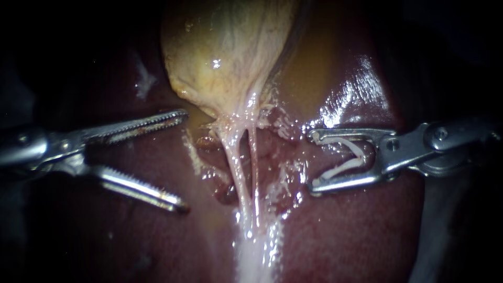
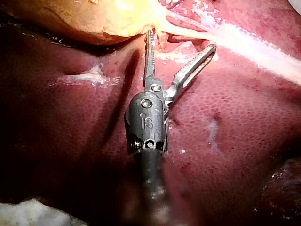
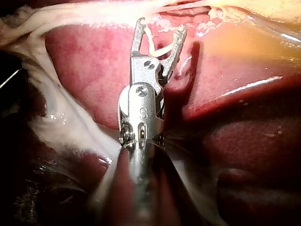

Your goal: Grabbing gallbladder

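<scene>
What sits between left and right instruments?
Endoscope view: two pale tubes below the gallbladder, on liver. Right instrument holds a clip.

Gallbladder (image 1: 225, 57): pale yellow-tan sac, glossy, with fine whitish streaks on its surface. It sits upper-middle in the endoscope view, resting on dark red liver (image 1: 367, 230). Wide rounded body up top, narrowing downward to a whitish neck. Two thin pale tubes (image 1: 242, 173) run on down from the neck, side by side. Yellow fluid pools along its right flank. Nothing grips it. The upper jaw tip of the left instrument (image 1: 183, 160) lies just beside its lower-left edge. In the left wrist view the sac (image 2: 94, 19) lies ahead of the jaws. In the right wrist view only a yellow strip (image 3: 263, 7) shows, off to the right of the jaws.
</scene>
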Controlling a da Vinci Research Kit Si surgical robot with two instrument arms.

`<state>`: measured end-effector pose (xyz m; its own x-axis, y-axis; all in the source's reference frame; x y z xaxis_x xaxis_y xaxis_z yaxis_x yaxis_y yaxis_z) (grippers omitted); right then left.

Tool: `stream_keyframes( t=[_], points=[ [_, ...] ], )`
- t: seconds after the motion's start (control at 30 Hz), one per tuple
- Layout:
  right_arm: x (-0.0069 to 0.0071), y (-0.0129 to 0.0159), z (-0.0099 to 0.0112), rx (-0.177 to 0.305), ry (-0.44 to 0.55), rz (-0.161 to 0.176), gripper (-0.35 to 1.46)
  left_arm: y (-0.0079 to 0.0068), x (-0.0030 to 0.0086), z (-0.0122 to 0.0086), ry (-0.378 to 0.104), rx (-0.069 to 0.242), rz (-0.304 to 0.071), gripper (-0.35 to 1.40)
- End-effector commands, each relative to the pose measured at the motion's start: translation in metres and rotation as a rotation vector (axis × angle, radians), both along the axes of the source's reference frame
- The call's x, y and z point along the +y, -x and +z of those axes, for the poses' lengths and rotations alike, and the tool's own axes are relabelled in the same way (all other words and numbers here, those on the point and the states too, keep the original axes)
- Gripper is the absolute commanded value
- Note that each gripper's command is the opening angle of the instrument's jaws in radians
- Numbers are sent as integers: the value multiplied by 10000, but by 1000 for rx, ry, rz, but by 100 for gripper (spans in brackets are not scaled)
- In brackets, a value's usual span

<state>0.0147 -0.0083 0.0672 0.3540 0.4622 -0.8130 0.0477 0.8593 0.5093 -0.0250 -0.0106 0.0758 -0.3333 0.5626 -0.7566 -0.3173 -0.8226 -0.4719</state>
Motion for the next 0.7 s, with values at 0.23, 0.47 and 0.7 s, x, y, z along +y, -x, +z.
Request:
stream_keyframes(
  t=[0.23,0.47,0.7],
  points=[
    [0,0,0,0,0,0,50,0,2,3,-33,-6,-10,91],
    [0,0,0,0,0,0,50,-3,10,16,-123,-7,-65,72],
    [0,-1,0,0,0,0,50,-1,15,29,-203,2,-116,49]
  ],
)
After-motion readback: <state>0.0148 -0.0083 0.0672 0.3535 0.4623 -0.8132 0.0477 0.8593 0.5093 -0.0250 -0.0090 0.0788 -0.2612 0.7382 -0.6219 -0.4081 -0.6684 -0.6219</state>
